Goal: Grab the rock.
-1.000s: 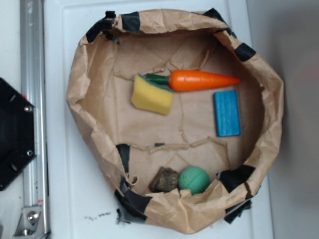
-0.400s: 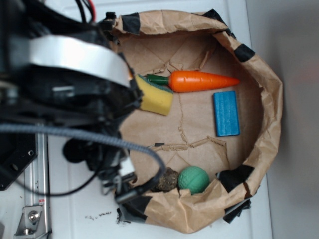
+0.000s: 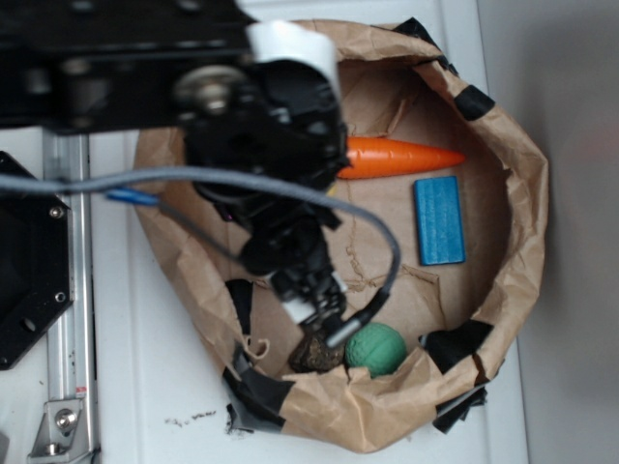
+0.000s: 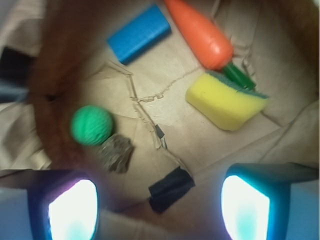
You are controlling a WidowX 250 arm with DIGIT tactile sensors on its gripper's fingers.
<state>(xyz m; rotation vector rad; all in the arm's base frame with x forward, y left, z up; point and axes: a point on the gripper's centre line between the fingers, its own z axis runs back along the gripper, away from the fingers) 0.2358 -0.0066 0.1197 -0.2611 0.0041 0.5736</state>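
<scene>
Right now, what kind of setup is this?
Likely a lab bench rig for pick-up trials, not a home. A taped brown paper bin sits on a white surface beside a metal rail, holding mismatched test props: rock, green ball, toy carrot.

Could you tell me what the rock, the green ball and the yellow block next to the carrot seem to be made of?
The rock: likely stone or a rough mineral-like chunk, matte, lumpy and speckled brown. The green ball: probably rubber or foam, with a matte ribbed surface. The yellow block: seems to be a sponge, soft-looking with a green scouring layer.
</scene>
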